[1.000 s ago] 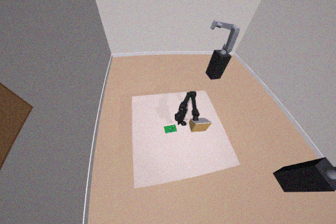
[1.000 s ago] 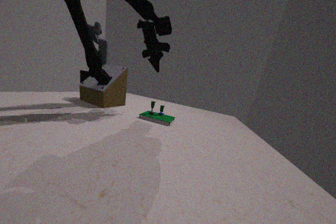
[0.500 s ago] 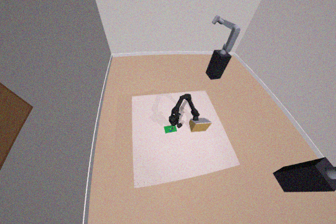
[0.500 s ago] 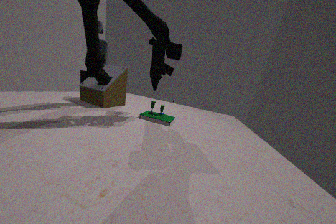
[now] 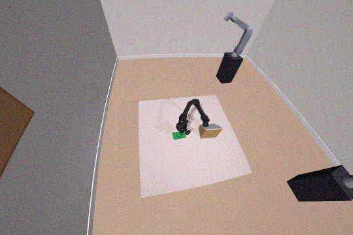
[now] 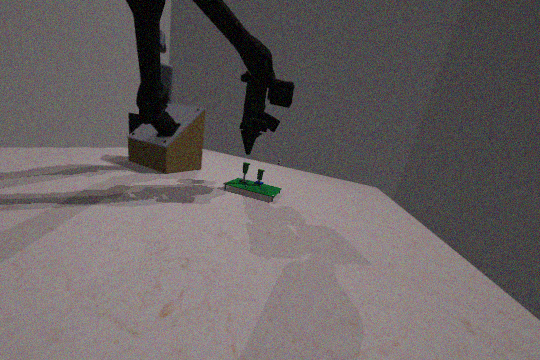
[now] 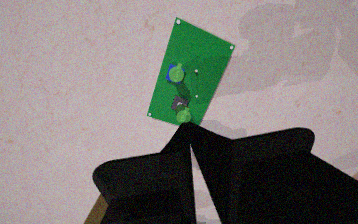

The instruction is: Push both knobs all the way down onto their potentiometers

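Now the closed, empty pincer [image 5: 182, 133] [image 6: 248, 153] [image 7: 186, 126] hovers above the taller knob [image 6: 246, 168] [image 7: 184, 115]; off-centre pressure could snap its potentiometer [image 6: 243, 181] [image 7: 178, 103].

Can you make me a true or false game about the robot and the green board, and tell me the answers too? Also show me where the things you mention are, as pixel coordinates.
1. The gripper [image 5: 181, 133] [image 6: 248, 152] [image 7: 186, 126] is shut. True.
2. The circuit board [image 5: 175, 137] [image 6: 267, 190] [image 7: 200, 47] is red. False: it is green.
3. Two green knobs stand above the board. True.
4. The gripper is squeezing a knob. False: it holds nothing.
5. The arm's base block [image 5: 210, 132] [image 6: 184, 150] sits on top of the board. False: it stands apart, on the table [image 5: 165, 173] [image 6: 182, 280] [image 7: 75, 75].
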`<state>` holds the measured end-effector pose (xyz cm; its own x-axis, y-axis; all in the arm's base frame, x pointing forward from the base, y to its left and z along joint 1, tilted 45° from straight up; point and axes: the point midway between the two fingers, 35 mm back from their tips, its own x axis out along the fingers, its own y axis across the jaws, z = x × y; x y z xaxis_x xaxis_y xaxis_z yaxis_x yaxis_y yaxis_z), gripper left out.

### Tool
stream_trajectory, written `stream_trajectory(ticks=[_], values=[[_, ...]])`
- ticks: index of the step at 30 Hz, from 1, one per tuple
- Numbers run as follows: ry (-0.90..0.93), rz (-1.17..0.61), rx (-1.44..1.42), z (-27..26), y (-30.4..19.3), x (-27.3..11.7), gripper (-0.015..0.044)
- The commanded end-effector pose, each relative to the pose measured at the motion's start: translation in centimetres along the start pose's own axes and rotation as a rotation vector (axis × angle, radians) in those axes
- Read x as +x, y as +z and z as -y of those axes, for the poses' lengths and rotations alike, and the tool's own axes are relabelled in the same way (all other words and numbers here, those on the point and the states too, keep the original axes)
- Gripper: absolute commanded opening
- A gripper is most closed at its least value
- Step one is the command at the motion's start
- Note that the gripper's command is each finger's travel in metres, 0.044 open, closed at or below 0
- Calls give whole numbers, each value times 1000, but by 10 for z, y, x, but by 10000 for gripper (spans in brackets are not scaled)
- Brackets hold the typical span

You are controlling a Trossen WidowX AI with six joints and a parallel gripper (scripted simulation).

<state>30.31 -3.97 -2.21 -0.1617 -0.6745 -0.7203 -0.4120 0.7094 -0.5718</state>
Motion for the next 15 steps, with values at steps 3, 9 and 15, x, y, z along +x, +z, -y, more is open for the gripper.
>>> stream_trajectory(ticks=[3,9,15], values=[[-5,-3,-7,0,-1,7,0],[-6,-3,-7,0,-1,17,0],[-6,-4,-7,0,-1,22,0]])
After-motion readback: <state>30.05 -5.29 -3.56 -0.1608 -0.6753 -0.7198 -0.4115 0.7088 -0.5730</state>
